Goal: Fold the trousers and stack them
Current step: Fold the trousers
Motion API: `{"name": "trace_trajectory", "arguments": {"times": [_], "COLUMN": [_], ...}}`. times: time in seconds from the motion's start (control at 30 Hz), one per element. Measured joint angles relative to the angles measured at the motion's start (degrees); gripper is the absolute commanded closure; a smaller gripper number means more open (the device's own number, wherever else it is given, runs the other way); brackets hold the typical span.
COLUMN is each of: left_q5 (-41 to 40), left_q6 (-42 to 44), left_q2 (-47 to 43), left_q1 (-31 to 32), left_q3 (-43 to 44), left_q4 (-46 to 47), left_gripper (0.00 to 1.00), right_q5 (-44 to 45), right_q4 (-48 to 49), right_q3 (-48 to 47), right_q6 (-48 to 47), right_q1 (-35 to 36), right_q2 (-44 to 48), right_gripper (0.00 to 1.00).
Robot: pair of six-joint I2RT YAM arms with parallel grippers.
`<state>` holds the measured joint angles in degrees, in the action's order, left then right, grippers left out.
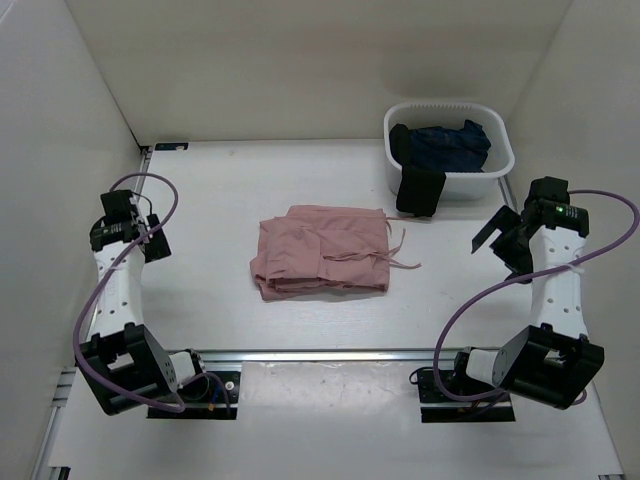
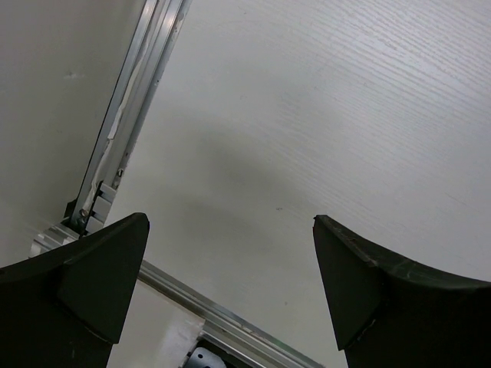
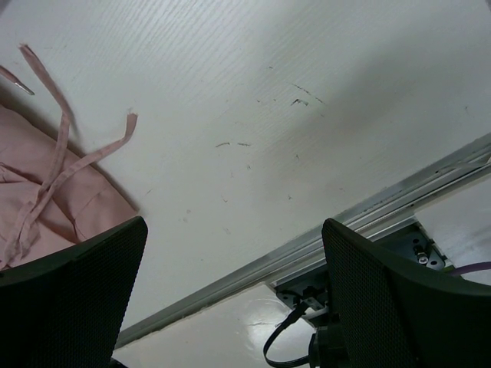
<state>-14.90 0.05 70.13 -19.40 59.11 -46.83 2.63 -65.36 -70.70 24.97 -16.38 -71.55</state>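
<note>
The dusty-pink trousers (image 1: 322, 252) lie folded into a rough rectangle at the middle of the table, thin drawstrings trailing off their right edge. In the right wrist view their corner and drawstrings (image 3: 46, 184) show at the left. My left gripper (image 1: 152, 238) hangs open over the table's left side, far from the trousers; its view holds only bare table between the fingers (image 2: 230, 230). On the right side my right gripper (image 1: 497, 232) is open too, apart from the trousers, nothing between its fingers (image 3: 234, 230).
A white basket (image 1: 497, 168) stands at the back right with a dark blue garment (image 1: 450, 145) inside and a black garment (image 1: 420, 190) draped over its front wall. An aluminium rail (image 1: 320, 355) runs along the near edge. White walls enclose the table.
</note>
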Motion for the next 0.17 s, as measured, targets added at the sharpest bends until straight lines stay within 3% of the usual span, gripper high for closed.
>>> {"name": "trace_trajectory", "arguments": {"times": [0.17], "left_q5": [0.09], "left_q6": [0.00], "left_q2": [0.79], "left_q1": [0.00], "left_q3": [0.59], "left_q4": [-0.44], "left_gripper": [0.00], "right_q5": [-0.04], "right_q4": [0.68], "right_q3": [0.00], "right_q6": [-0.61], "right_q1": [0.00], "right_q2": [0.04], "right_gripper": [0.01]}}
